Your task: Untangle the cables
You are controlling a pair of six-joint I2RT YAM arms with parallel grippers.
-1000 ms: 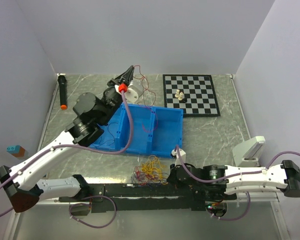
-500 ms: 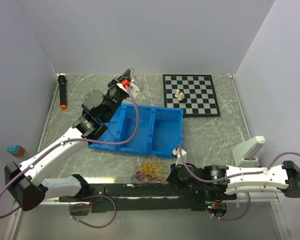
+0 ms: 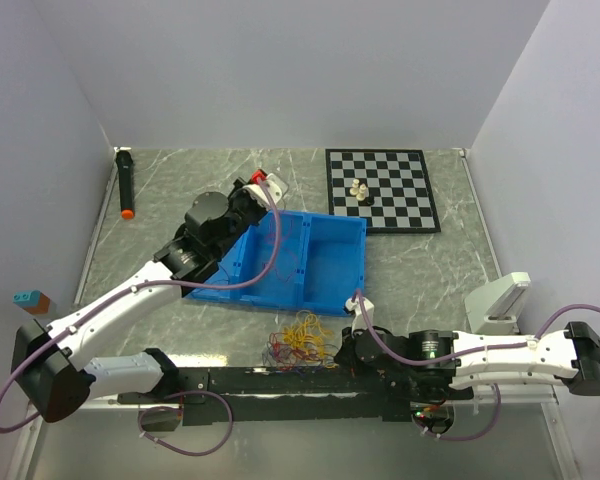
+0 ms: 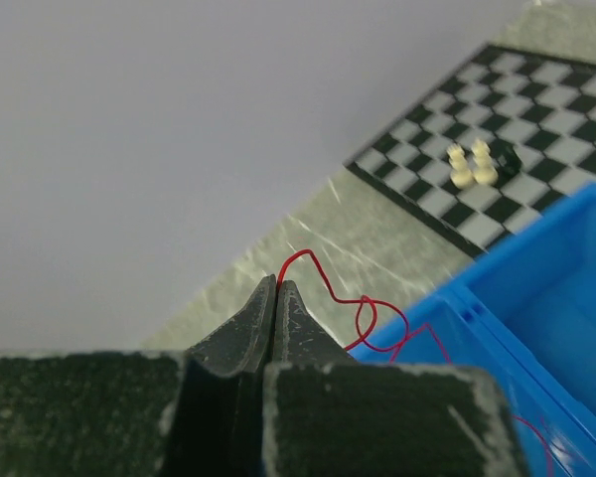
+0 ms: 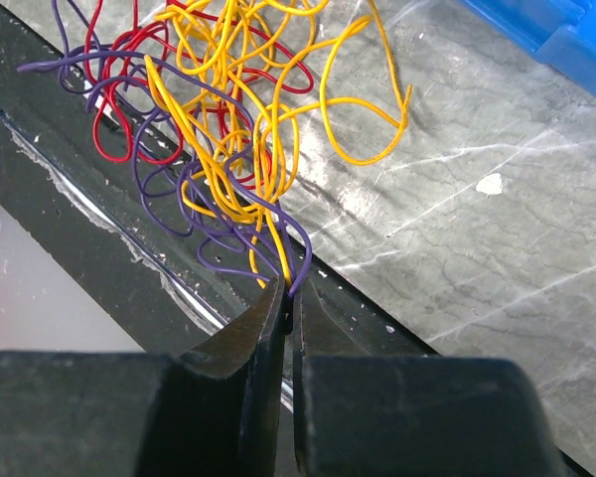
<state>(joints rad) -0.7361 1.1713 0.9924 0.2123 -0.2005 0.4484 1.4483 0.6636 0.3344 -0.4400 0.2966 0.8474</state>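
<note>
A tangle of thin yellow, red and purple cables point(image 3: 302, 341) lies at the table's near edge, in front of the blue bin point(image 3: 332, 262). My right gripper point(image 5: 291, 294) is shut on purple and yellow strands of that tangle point(image 5: 228, 119); in the top view it sits right of it point(image 3: 342, 350). My left gripper point(image 4: 277, 285) is shut on a loose red cable point(image 4: 363, 308) that curls down over the bin's far rim point(image 4: 447, 308). In the top view it is just behind the middle of the bin's far rim.
A chessboard point(image 3: 380, 188) with a few pieces point(image 3: 359, 189) lies at the back right. A black marker with an orange tip point(image 3: 125, 183) lies at the back left. A white stand point(image 3: 497, 300) is at the right, small blocks point(image 3: 30, 299) at the left.
My left gripper has come down and back towards the blue bin, carrying the red cable with it. The right gripper and the tangle have not moved.
</note>
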